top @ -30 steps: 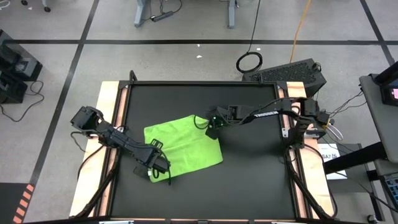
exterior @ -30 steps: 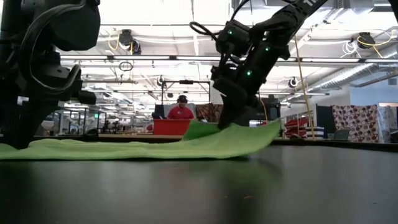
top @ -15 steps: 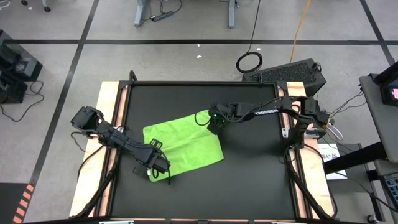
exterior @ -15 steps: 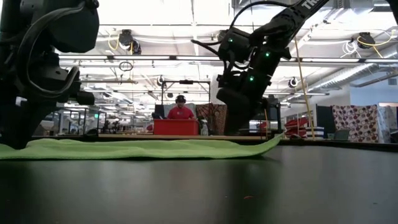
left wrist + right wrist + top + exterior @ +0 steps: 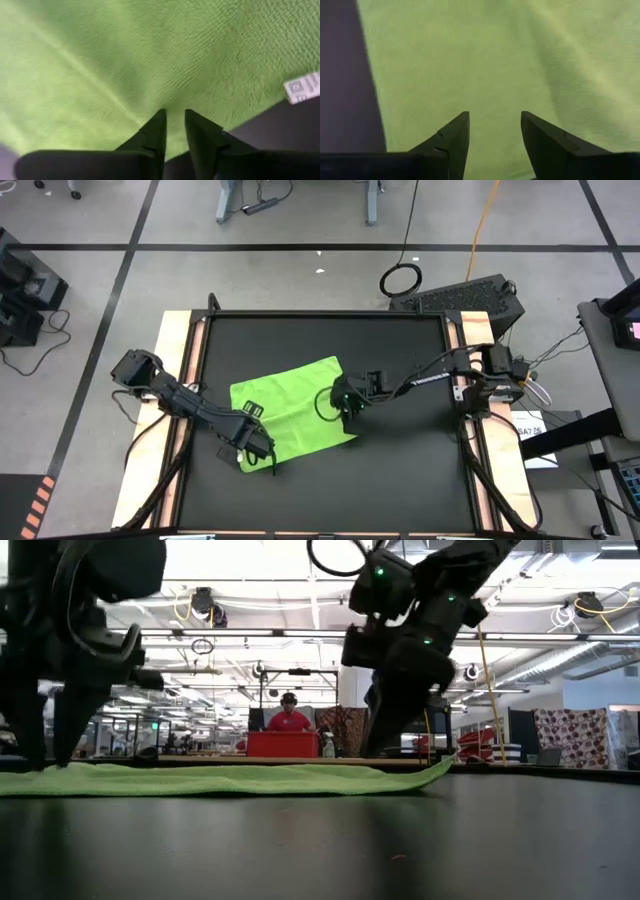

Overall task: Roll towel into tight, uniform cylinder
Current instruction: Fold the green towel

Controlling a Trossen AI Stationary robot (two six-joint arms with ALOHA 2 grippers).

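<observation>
The bright lime-green soft cloth towel (image 5: 293, 409) lies flat, unrolled, on the black table (image 5: 400, 470), left of its centre. The left gripper (image 5: 250, 450) sits at the towel's seven o'clock corner, its fingers (image 5: 156, 131) narrowly parted over the cloth near the small white tag (image 5: 303, 88). The right gripper (image 5: 346, 399) hovers at the towel's three o'clock edge, fingers (image 5: 454, 135) set wide apart.

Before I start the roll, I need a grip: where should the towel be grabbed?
By an edge, from above. The towel lies flat on the table, so only its rim can be pinched, probably the one beside the right gripper.
</observation>
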